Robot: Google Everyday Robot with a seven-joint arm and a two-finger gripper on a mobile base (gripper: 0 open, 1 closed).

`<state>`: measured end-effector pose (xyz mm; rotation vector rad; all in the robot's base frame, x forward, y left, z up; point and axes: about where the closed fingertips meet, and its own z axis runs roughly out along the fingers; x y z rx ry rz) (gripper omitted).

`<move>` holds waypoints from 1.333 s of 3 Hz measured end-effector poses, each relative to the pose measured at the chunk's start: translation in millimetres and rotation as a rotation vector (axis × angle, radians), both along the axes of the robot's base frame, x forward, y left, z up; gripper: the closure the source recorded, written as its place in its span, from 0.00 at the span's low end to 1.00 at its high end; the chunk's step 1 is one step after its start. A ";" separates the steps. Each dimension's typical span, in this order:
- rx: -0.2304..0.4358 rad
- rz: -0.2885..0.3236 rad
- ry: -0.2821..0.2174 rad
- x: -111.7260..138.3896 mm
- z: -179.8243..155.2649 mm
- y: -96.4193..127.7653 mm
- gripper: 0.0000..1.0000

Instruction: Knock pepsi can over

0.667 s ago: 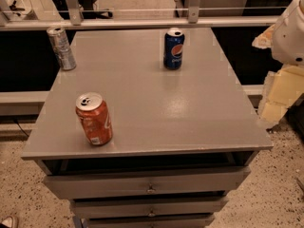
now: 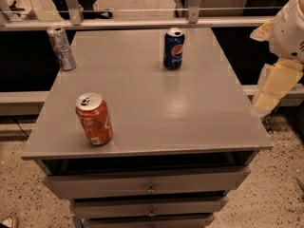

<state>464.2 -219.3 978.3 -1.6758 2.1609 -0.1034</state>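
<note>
Pepsi can (image 2: pixel 174 49) stood upright, far side of desk (image 2: pixel 190 113); claw (image 2: pixel 265 101) hung well apart, approach judged unstarted; grip open and empty

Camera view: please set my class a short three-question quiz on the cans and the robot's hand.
1. True or false: the pepsi can is lying on its side.
2. Where is the hand?
A. directly above the pepsi can
B. off the table's right edge as seen in the view, touching no can
C. pressed flat on the middle of the table
3. Which can stands nearest the table's front edge?

Key: 1. False, it stands upright near the far edge. 2. B. 3. The orange can.
</note>
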 end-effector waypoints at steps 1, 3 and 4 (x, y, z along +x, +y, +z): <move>0.072 0.000 -0.083 61.1 -8.1 -5.8 0.00; 0.249 -0.074 -0.174 174.3 -52.8 1.8 0.00; 0.405 -0.103 -0.172 219.7 -81.1 25.4 0.00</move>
